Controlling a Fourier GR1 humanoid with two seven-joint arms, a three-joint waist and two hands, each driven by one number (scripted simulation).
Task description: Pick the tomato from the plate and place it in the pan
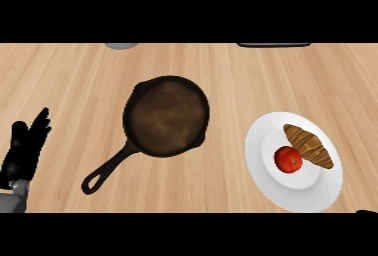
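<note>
A red tomato (pixel 288 159) lies on a white plate (pixel 275 185) at the right, touching a brown croissant (pixel 308 145) on the same plate. A dark cast-iron pan (pixel 166 116) sits in the middle of the wooden counter, its handle (pixel 109 171) pointing toward the lower left; nothing is in it. My left hand (pixel 24 147) rests at the left edge, fingers straight and pointing up, well apart from the pan. Of my right hand only a small black tip (pixel 367 212) shows at the lower right corner, below the plate.
A grey round object (pixel 121 45) peeks in at the top edge left of centre. A dark flat object (pixel 273 45) lies along the top edge at the right. Bare wood stretches between pan and plate.
</note>
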